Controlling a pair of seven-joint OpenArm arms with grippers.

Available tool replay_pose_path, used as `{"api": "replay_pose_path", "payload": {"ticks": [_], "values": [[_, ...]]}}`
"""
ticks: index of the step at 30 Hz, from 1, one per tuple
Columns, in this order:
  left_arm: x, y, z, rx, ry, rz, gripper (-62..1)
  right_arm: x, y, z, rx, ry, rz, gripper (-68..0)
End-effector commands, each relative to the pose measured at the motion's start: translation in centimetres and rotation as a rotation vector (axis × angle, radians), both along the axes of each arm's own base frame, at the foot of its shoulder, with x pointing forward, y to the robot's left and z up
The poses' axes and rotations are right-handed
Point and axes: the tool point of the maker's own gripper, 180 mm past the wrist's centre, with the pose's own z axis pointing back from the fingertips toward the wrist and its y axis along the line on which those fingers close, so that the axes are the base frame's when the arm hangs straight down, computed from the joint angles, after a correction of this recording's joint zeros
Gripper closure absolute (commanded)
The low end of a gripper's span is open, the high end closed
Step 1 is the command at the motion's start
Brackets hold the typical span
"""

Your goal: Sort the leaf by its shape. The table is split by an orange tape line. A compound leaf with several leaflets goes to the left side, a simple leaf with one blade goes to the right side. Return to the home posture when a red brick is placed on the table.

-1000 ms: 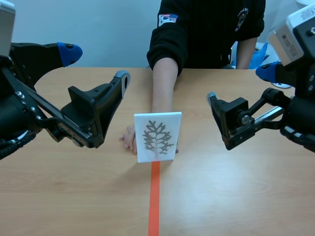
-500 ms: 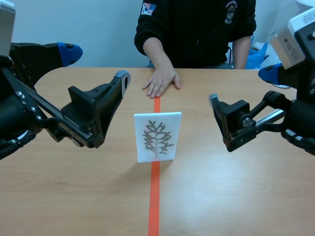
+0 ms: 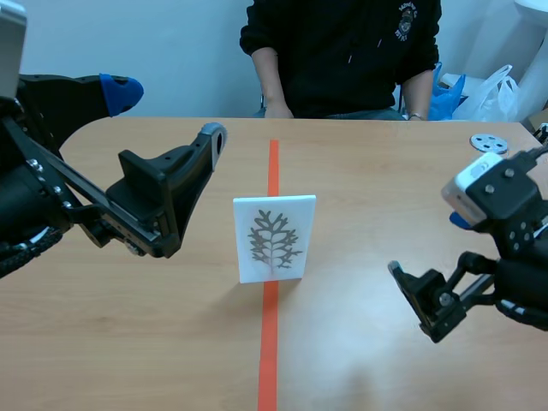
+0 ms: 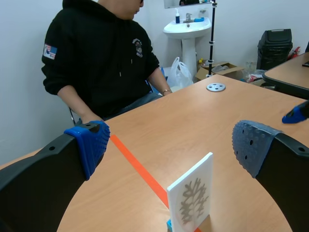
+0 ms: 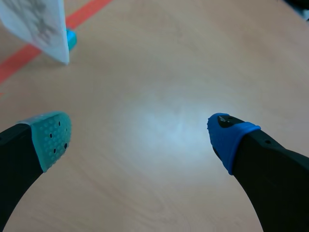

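A white card (image 3: 274,238) printed with a grey branching leaf of several lobes stands upright on the orange tape line (image 3: 268,342), in the middle of the table. In the left wrist view the card (image 4: 190,198) stands just ahead of and below my open left gripper (image 4: 171,145), on a small blue foot. My left gripper (image 3: 167,116) hangs raised, left of the card. My right gripper (image 3: 432,257) is low over the table at the near right, open and holding nothing. From the right wrist view (image 5: 139,140) the card (image 5: 41,24) is well ahead and off to the side.
A person in a black hoodie (image 3: 342,51) sits across the table, hands back at its far edge. A grey metal disc (image 3: 488,141) lies at the far right. Bare wooden tabletop (image 5: 159,72) lies under the right gripper.
The person's hand let go of the card and drew back off the table. My right arm dropped lower and toward the near right. The left arm and card stayed still.
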Motion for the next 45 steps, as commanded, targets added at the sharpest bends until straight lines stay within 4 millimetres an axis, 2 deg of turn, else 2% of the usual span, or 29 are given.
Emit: {"api": "replay_pose_path", "payload": {"ticks": [1,5,8,11,14,18,23,30,38,45], "values": [[0.0,0.0,0.8,-0.021,-0.022,0.004,-54.6,2.0,-0.2,2.1,0.003,-0.071,0.032,-57.8],[0.0,0.0,0.8,-0.021,-0.022,0.004,-54.6,3.9,-0.9,2.4,0.029,-0.057,0.080,-58.1],[0.0,0.0,0.8,-0.021,-0.022,0.004,-54.6,5.1,-1.0,3.0,0.056,-0.057,0.104,-67.9],[0.0,0.0,0.8,-0.021,-0.021,0.004,-54.6,6.4,-0.8,3.7,0.070,-0.071,0.115,-67.9],[0.0,0.0,0.8,-0.019,-0.021,0.003,-54.6,7.3,0.5,3.8,0.092,-0.068,0.147,-67.9],[0.0,0.0,0.6,-0.015,-0.016,0.003,-54.6,7.9,3.2,2.8,0.102,-0.037,0.221,-67.9],[0.0,0.0,0.6,-0.013,-0.015,0.003,-54.6,7.8,6.0,1.2,0.116,0.006,0.285,-67.9],[0.0,0.0,0.6,-0.012,-0.015,0.004,-54.6,8.1,8.4,-0.1,0.182,0.025,0.296,-67.9],[0.0,0.1,0.6,-0.009,-0.015,0.003,-54.6,7.0,12.3,-1.7,0.229,0.051,0.360,-67.9],[0.0,0.1,0.6,-0.007,-0.016,0.002,-54.6,6.1,14.9,-2.8,0.227,0.060,0.391,-67.9]]}}
